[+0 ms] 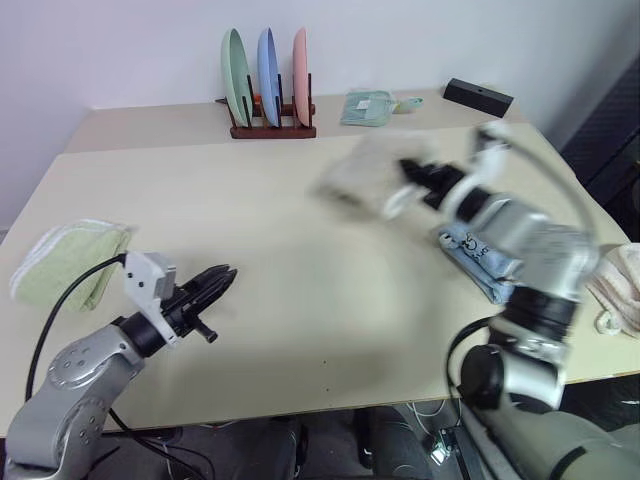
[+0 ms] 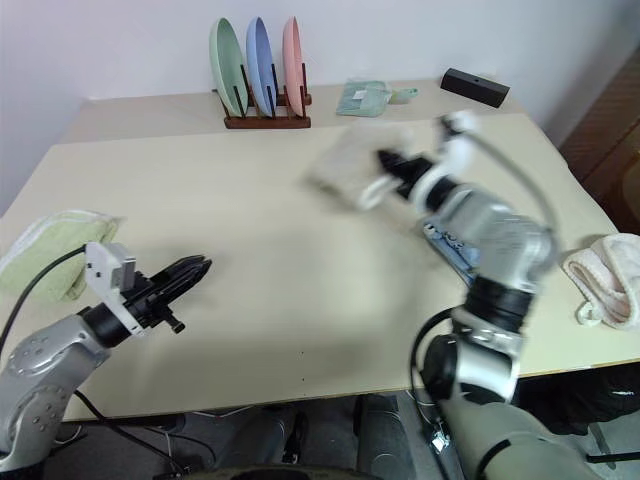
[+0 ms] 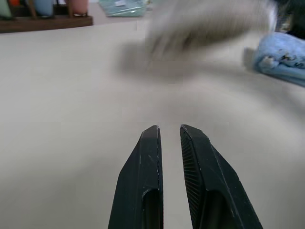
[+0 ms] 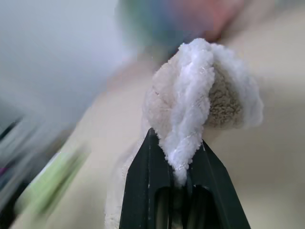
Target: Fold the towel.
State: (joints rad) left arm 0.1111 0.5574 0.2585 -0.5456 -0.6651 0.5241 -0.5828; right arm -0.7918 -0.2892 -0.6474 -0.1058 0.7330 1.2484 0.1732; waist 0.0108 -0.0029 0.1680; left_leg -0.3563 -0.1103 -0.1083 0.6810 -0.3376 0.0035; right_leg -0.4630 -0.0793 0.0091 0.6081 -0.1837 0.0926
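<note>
Gripping: the right hand is clamped tight on a bunched white-corded edge of the towel, with terry pile bulging out past its fingertips.
Towel position: in the left eye view the towel hangs lifted and blurred in the upper middle of the frame, off the surface, just beside the right hand.
Left hand: the left hand, lower left of the frame, has its fingers nearly together with only a thin gap and nothing between them.
Doing the step well: I judge the cloth should be carried over the bare middle of the surface and let down flat, so that the left hand can take a second corner before any fold.
Open room: the wide centre between the two hands is bare.
Edges and clutter: a blue cloth lies right of centre under the right arm, a green towel at the left edge, another rolled towel at the right edge, and a plate rack at the top; sweeping low could drag the blue cloth.
</note>
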